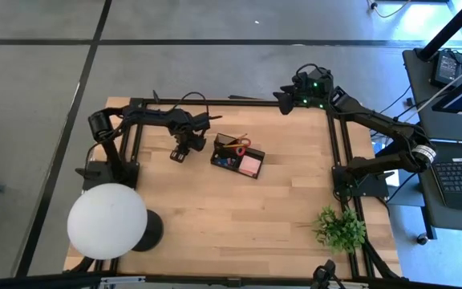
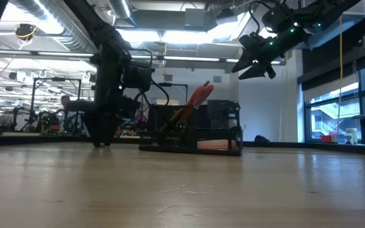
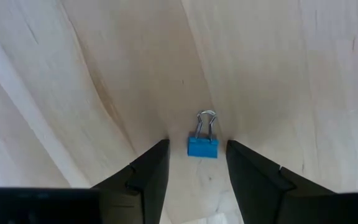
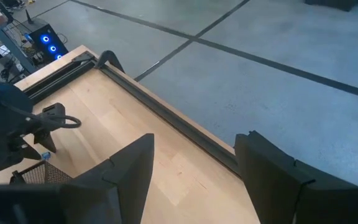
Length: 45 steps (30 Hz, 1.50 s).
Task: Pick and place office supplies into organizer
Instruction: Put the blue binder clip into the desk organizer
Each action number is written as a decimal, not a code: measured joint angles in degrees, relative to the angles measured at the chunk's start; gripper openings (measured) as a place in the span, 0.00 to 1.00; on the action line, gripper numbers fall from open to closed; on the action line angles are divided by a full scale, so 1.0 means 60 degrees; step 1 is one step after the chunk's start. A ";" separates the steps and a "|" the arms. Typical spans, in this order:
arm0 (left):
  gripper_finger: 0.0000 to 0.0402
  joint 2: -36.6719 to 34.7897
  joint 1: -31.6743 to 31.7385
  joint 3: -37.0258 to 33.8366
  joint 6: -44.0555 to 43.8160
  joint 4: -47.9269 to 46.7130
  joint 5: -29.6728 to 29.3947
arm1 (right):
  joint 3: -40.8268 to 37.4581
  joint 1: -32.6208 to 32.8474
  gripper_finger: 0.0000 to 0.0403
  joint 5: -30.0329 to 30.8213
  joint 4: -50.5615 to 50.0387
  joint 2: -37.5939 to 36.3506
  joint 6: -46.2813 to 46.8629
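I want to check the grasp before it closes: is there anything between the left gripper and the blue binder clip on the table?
Nothing visible. In the left wrist view the blue binder clip lies on bare wood, between the open fingers of the left gripper. The organizer stands apart, to the side.

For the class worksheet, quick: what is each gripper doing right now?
Left gripper: open, down at the table, fingers either side of the blue clip, not gripping it.
Right gripper: open, empty, raised over the table's far edge.
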 joint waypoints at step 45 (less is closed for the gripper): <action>0.17 -0.2250 -0.0787 0.0022 -0.1912 0.1020 0.0240 | 0.0000 0.0000 0.57 -0.0002 0.0002 0.0000 0.0060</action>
